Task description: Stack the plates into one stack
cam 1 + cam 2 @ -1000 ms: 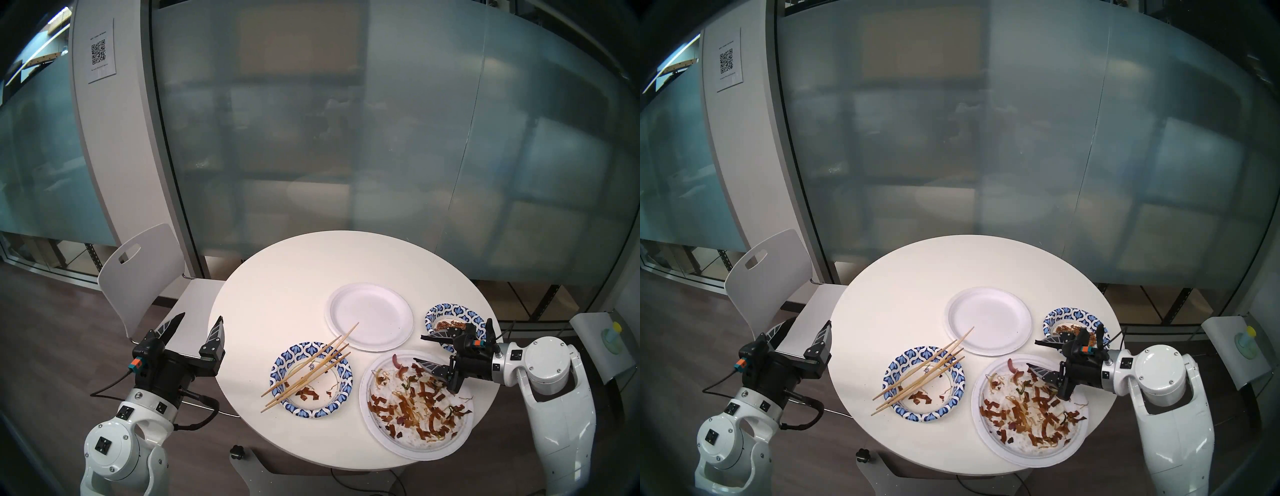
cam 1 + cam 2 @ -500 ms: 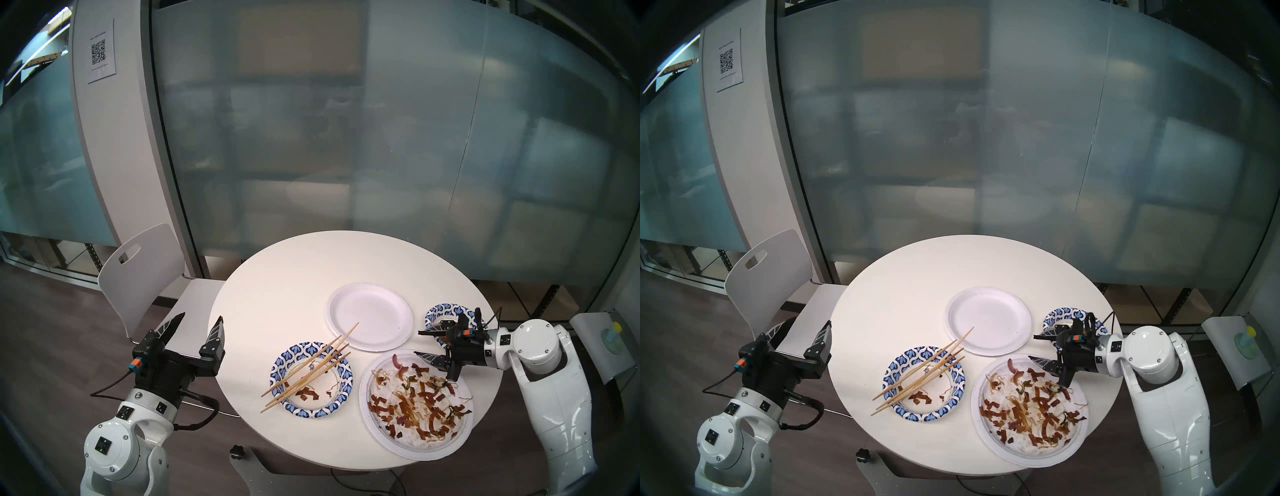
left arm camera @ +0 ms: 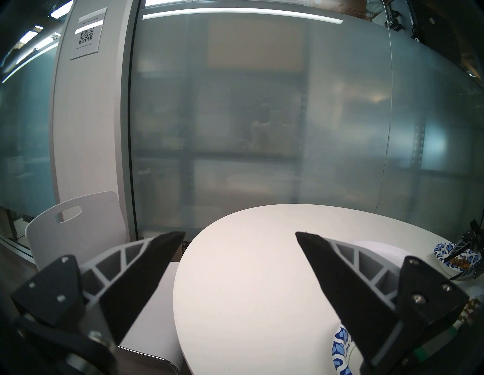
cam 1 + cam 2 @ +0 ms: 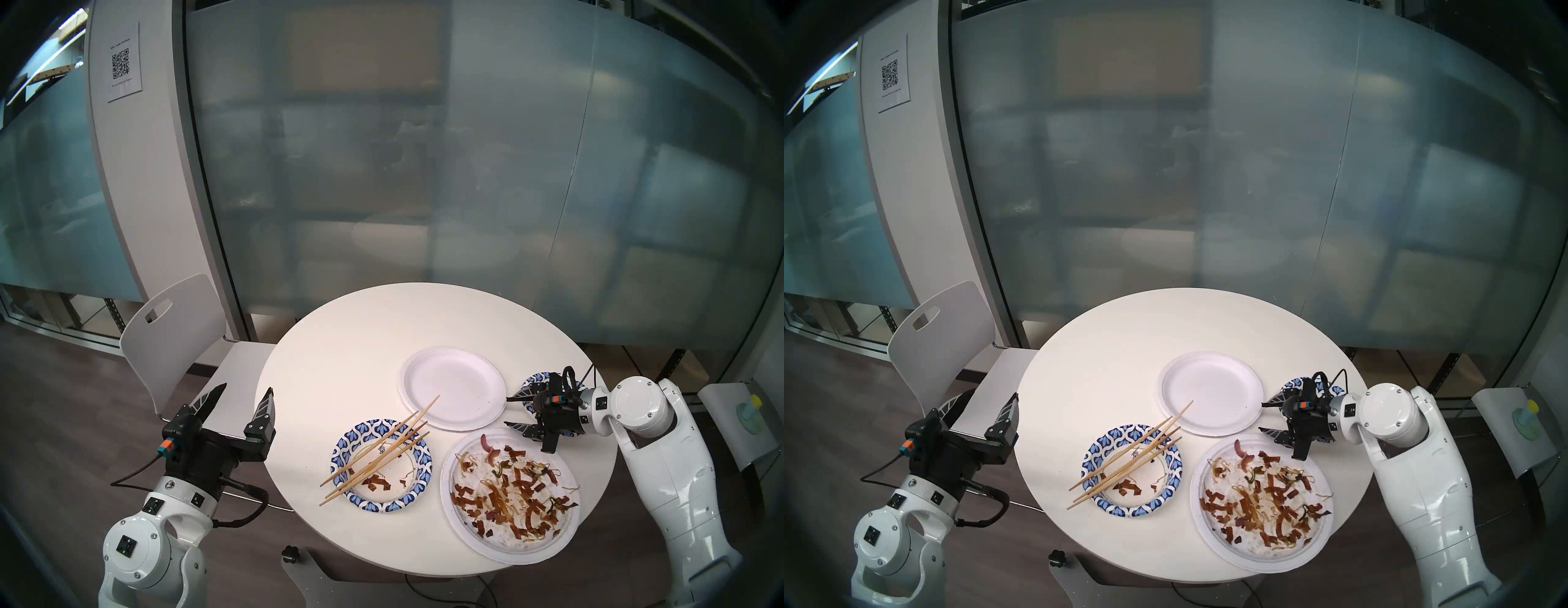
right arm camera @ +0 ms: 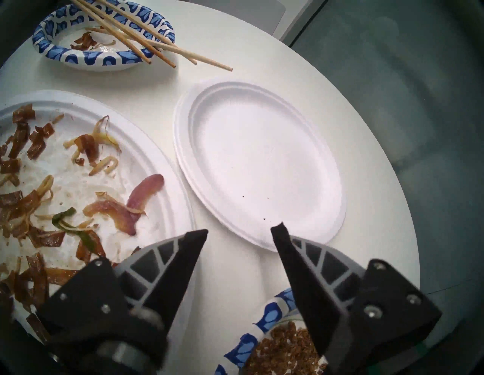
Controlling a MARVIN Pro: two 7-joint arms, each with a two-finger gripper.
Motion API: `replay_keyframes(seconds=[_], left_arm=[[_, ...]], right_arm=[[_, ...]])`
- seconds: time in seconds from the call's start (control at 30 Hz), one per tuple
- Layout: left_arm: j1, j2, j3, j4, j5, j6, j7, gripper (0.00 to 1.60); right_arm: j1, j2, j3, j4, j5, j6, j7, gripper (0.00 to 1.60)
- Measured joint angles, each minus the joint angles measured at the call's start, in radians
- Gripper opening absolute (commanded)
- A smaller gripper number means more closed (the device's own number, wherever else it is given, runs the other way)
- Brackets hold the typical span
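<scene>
The clean white plate [image 5: 262, 167] lies mid-tabletop [image 4: 339, 361], just ahead of the right tool [image 5: 239, 230], whose jaws gape empty. Likely light and flimsy, it is best pinched at its near rim. The left tool [image 4: 244, 392] hangs wide and empty.

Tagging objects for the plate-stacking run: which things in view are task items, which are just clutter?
Task items:
- clean large white paper plate
- large white plate with food scraps
- blue-patterned plate under the chopsticks
- blue-patterned plate holding brown crumbs

Clutter:
- thin wooden chopsticks
- white plastic chair
</scene>
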Motion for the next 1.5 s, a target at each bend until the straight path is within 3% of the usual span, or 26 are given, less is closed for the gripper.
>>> replay_keyframes(seconds=[0.07, 0.6, 1.23, 1.33, 1.5], left_arm=[[0.000, 0.000, 0.000, 0.000, 0.000, 0.000, 0.000, 1.60], [0.000, 0.000, 0.000, 0.000, 0.000, 0.000, 0.000, 1.60], [0.000, 0.000, 0.000, 0.000, 0.000, 0.000, 0.000, 1.60], [0.000, 0.000, 0.000, 0.000, 0.000, 0.000, 0.000, 1.60], [0.000, 0.000, 0.000, 0.000, 0.000, 0.000, 0.000, 1.60]], right_arm=[[0.013, 0.004, -0.012, 0.012, -0.012, -0.014, -0.001, 1.20], [0.091, 0.016, -0.088, 0.072, -0.080, -0.115, -0.019, 1.27], [0.142, 0.029, -0.157, 0.106, -0.140, -0.179, 0.009, 1.10], [0.149, 0.026, -0.164, 0.120, -0.147, -0.191, 0.001, 0.99], [0.161, 0.015, -0.176, 0.151, -0.156, -0.206, -0.011, 1.05]])
